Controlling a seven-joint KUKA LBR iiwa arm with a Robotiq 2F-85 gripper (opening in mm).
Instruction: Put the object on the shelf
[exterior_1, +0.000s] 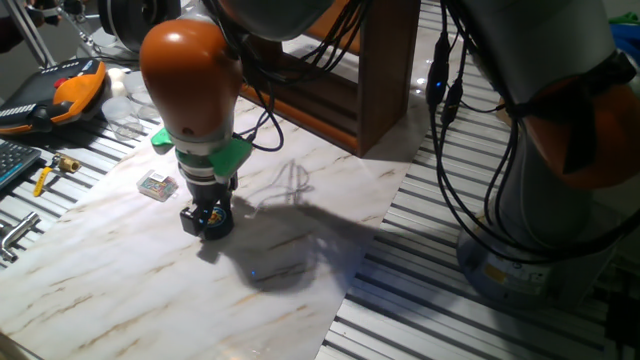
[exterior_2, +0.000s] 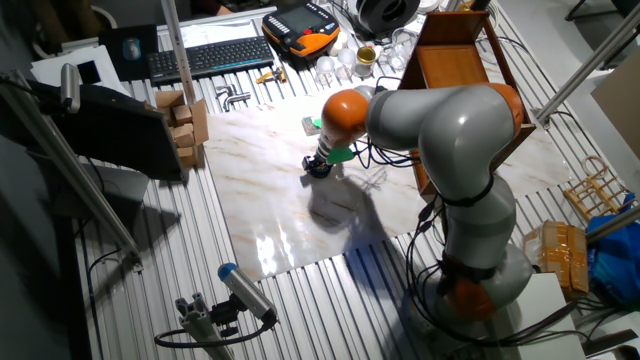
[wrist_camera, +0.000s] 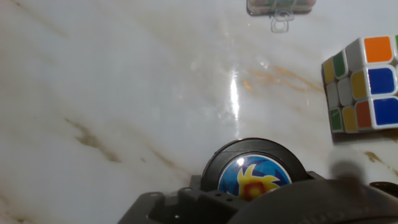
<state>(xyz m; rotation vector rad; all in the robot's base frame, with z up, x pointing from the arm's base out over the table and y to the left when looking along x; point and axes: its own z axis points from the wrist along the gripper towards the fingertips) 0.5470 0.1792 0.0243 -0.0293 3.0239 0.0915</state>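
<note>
The object (wrist_camera: 254, 169), a flat black disc with a blue, yellow and orange emblem, lies on the marble board at the bottom of the hand view, its lower edge covered by dark gripper parts. In one fixed view my gripper (exterior_1: 208, 218) is down at the board, where the dark fingertips and the disc merge into one black shape. The other fixed view shows the gripper (exterior_2: 318, 167) low over the board's middle. No view lets me tell whether the jaws press on the disc. The shelf (exterior_1: 340, 95) (exterior_2: 462, 62), dark brown wood, stands at the board's far edge.
A Rubik's cube (wrist_camera: 364, 84) sits right of the disc. A small clear box (exterior_1: 157, 185) (wrist_camera: 280, 6) lies beyond the gripper. Tools, a keyboard (exterior_2: 210, 55) and an orange pendant (exterior_1: 75, 90) crowd the slatted table beside the marble board (exterior_1: 120, 290). Cables hang off the arm.
</note>
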